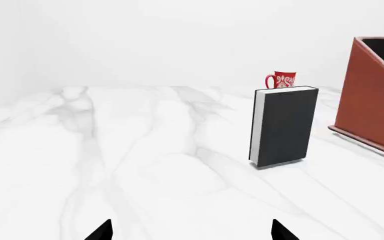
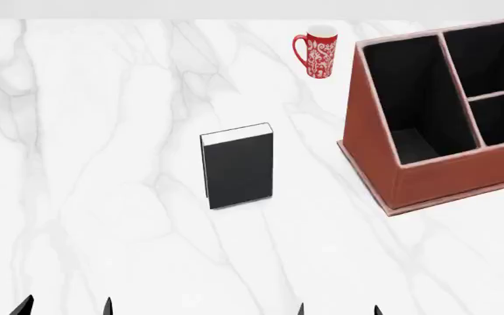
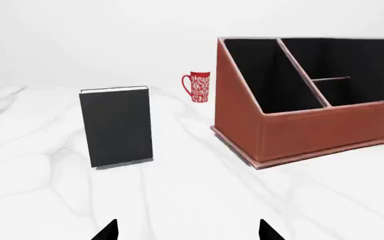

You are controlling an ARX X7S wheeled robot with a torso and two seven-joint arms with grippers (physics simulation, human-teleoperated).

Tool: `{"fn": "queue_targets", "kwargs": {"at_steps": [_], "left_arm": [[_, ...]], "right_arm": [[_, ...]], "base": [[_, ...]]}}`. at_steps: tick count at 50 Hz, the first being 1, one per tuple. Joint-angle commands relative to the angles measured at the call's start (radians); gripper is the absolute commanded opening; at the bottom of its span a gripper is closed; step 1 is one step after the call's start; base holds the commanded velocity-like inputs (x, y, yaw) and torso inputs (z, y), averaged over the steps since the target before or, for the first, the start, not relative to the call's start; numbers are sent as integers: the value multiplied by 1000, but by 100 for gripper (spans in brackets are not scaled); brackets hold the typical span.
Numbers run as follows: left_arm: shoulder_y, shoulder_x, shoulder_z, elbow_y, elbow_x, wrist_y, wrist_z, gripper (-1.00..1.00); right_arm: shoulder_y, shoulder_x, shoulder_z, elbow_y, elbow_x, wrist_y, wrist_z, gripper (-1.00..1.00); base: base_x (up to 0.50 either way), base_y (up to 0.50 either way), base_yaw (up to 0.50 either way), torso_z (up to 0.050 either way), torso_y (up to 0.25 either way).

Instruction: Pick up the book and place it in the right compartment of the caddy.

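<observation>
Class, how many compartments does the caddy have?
4: in the caddy, one long compartment nearest the book, two smaller beyond, another at the far right, partly cut off.

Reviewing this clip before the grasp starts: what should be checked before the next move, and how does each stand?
1. Book upright, free on the table: ok.
2. Left gripper open, empty: ok.
3. Right gripper open, empty: ok.
4. Caddy compartments empty where visible: ok; the right edge is cut off in the head view.
5. Mug clear of book: ok, stands behind it, apart.
6. Either gripper reaching the book: not ok, both well short.
</observation>
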Motion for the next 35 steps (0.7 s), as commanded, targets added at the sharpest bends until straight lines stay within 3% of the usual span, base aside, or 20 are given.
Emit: {"fn": "queue_targets", "kwargs": {"at_steps": [1, 19, 35], "left_arm": [[-2, -16, 19, -13, -13, 7, -21, 100], [-12, -58, 69, -37, -69, 2, -65, 100], [-16, -79, 89, -54, -92, 15, -89, 100]], "right_arm": [[-2, 16, -22, -2, 7, -2, 24, 100], [0, 60, -85, 7, 25, 7, 83, 100], [-1, 82, -113, 12, 47, 2, 99, 100]], "base": [[0, 0, 0, 0, 0], [0, 0, 0, 0, 0], [16, -500, 0, 0, 0]]}}
